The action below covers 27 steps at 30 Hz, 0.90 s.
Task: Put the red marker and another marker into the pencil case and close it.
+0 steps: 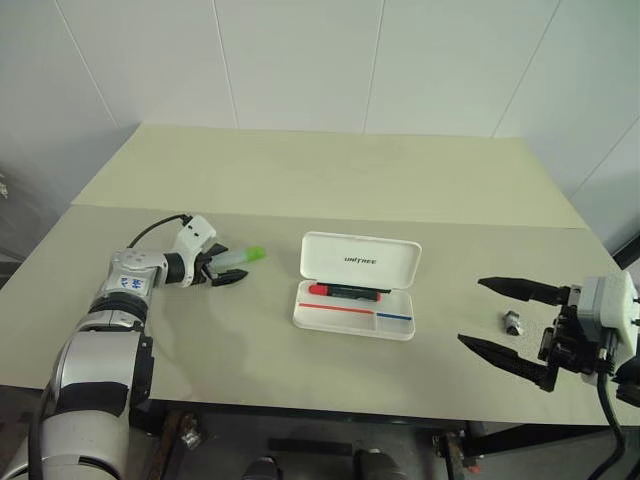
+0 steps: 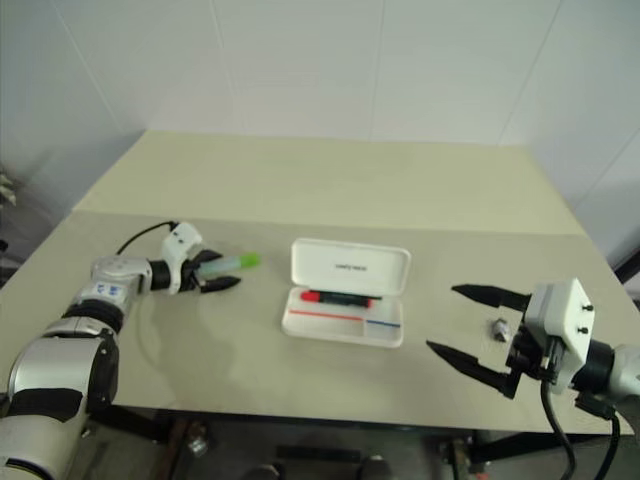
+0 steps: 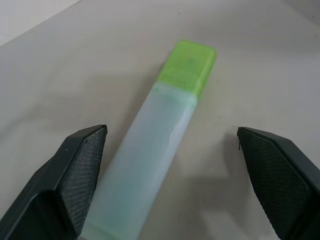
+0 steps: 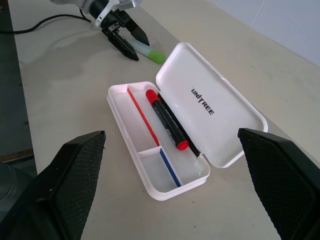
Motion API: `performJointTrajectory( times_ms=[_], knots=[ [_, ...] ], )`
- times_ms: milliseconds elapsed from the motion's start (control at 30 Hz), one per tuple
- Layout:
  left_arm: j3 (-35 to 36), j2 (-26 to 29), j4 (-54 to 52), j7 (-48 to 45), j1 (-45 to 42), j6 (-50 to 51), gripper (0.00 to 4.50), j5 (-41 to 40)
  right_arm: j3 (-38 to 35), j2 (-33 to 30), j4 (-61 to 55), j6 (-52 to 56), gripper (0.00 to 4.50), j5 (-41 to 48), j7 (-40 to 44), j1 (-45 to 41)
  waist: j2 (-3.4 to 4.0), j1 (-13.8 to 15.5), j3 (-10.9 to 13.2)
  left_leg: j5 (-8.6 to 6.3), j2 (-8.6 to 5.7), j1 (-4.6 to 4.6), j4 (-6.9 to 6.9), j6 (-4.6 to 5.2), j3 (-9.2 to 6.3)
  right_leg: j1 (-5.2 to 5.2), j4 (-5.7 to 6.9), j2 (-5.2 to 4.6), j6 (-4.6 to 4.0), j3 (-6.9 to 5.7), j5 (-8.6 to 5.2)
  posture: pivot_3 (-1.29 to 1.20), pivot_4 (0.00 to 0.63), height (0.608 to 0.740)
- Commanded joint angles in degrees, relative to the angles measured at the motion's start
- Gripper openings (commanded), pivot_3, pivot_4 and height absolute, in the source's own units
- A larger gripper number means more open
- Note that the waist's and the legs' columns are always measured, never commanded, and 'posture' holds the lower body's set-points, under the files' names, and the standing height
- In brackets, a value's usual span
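Note:
The white pencil case (image 1: 398, 331) lies open at the table's middle, its lid (image 1: 360, 262) standing up behind the tray. The red marker (image 1: 345, 291) lies inside along the back wall, with its red cap toward my left. The green-capped highlighter (image 3: 150, 150) rests on the table left of the case. My left gripper (image 1: 232, 266) is open with its fingers (image 3: 75, 175) astride the highlighter's pale body, apart from it on both sides. My right gripper (image 1: 470, 311) hangs open over the table's right front, well clear of the case.
A small metal piece (image 1: 512, 322) lies on the beige table (image 1: 300, 180) between my right gripper's fingers. A black cable (image 1: 150, 230) loops behind my left wrist. White walls stand behind the table.

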Motion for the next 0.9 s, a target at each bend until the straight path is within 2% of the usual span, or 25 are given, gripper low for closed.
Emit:
performJointTrajectory(
  times_ms=[33,200,233,300,600,900],
  knots=[
    [0.78,-0.55,0.16,-0.36,-0.79,1.92,4.46,0.16,-3.98,-1.16,-3.53,1.17,4.50,2.18,-1.50,0.61,0.00,-0.02,0.00,0.00,0.00,0.00,0.00,0.00,0.00,0.00,0.00,0.00,0.00,0.00,0.00,0.00,0.150,0.740],
    [1.84,-1.66,0.48,-0.04,0.14,6.05,4.46,-0.03,-7.12,-2.24,-5.60,3.30,4.50,4.23,-2.12,1.86,0.00,0.01,-0.01,0.00,0.00,0.02,0.00,0.00,0.01,0.02,-0.01,0.00,0.00,0.00,0.00,0.00,0.150,0.740],
    [2.12,-1.98,0.52,-0.45,0.62,6.99,4.28,-0.24,-7.48,-2.72,-5.57,3.58,4.50,4.34,-1.96,1.89,0.00,-0.01,-0.01,0.00,0.00,0.02,0.00,0.00,0.01,0.03,-0.03,-0.01,0.00,0.00,0.00,0.00,0.150,0.740],
    [2.44,-2.48,0.48,-1.28,1.51,8.09,3.88,-0.39,-8.00,-3.60,-5.56,4.03,4.50,4.64,-1.80,1.72,0.00,0.04,-0.01,0.00,-0.01,0.02,0.00,0.00,0.02,0.04,-0.05,-0.01,0.00,0.00,0.00,0.00,0.150,0.740],
    [3.51,-2.56,-0.23,-3.83,4.45,8.73,1.12,-0.41,-7.32,-4.89,-4.77,4.24,4.50,5.34,-1.57,0.30,0.02,0.06,-0.04,0.00,-0.01,0.06,0.00,0.00,0.01,0.10,-0.07,-0.03,0.00,0.00,0.00,0.00,0.150,0.740],
    [4.50,-1.26,-2.15,-10.92,6.69,4.78,1.12,-2.18,0.93,-3.86,-1.11,0.98,4.50,2.53,-1.11,-5.11,0.04,-0.06,-0.08,-0.01,-0.01,0.10,-0.02,0.00,0.02,0.12,-0.08,-0.03,-0.01,0.01,0.00,0.00,0.150,0.740]
  ],
)
